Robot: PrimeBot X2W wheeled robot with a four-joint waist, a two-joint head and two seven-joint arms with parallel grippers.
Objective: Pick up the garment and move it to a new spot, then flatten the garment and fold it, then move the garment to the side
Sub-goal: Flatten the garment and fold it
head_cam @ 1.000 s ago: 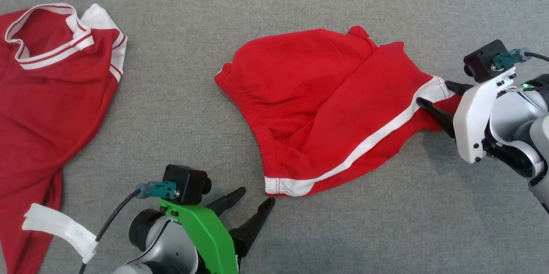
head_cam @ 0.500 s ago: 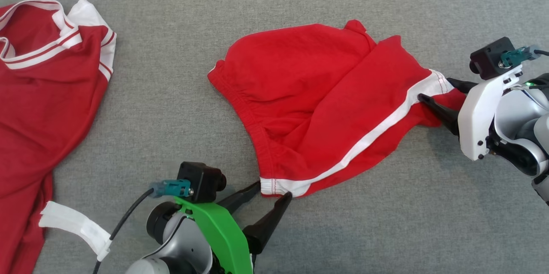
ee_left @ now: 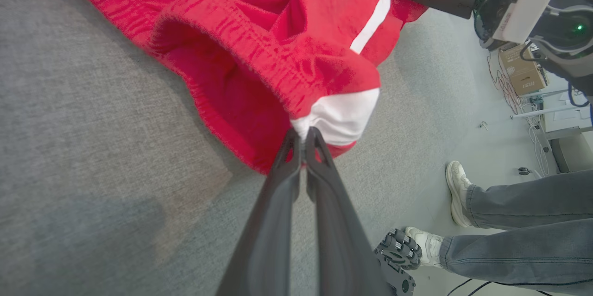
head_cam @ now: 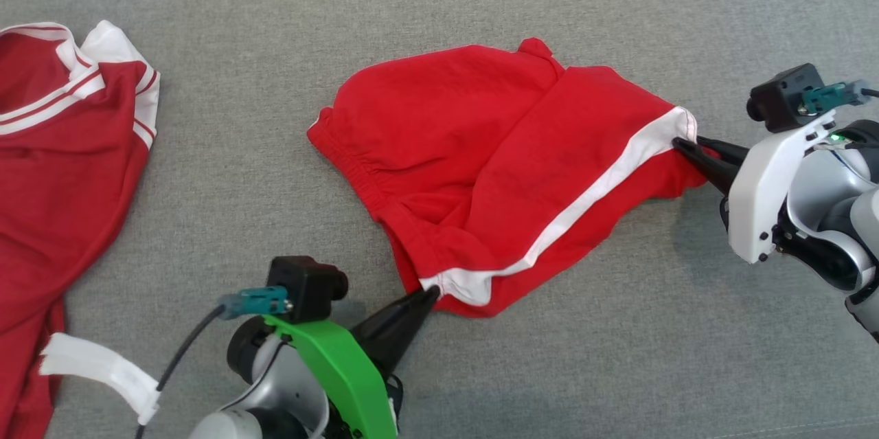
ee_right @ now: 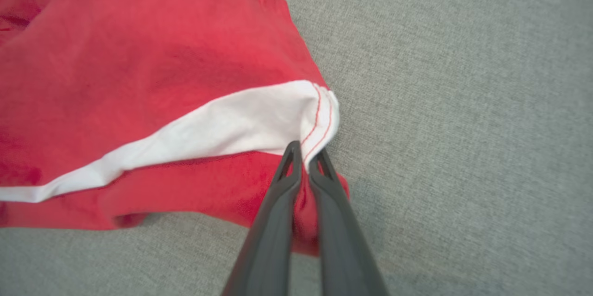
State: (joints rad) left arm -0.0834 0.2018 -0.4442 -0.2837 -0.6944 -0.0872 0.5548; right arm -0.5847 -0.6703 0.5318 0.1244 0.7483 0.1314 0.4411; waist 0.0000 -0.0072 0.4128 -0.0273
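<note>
Red shorts (head_cam: 481, 143): light, limp, likely to sag between jaws. Left jaws clamped on near end of white stripe (head_cam: 584, 198); right jaws clamped on its far end. Seamed corners probably hold best.

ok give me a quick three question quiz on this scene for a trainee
1. True or false: the left tool hangs open above the red shorts.
2. The right tool is shut on: A nothing, B the white stripe at the shorts' hem, C the left tool.
3. What lies at the head view's far left?
Key: 1 false; 2 B; 3 a red jersey with white trim.
</note>
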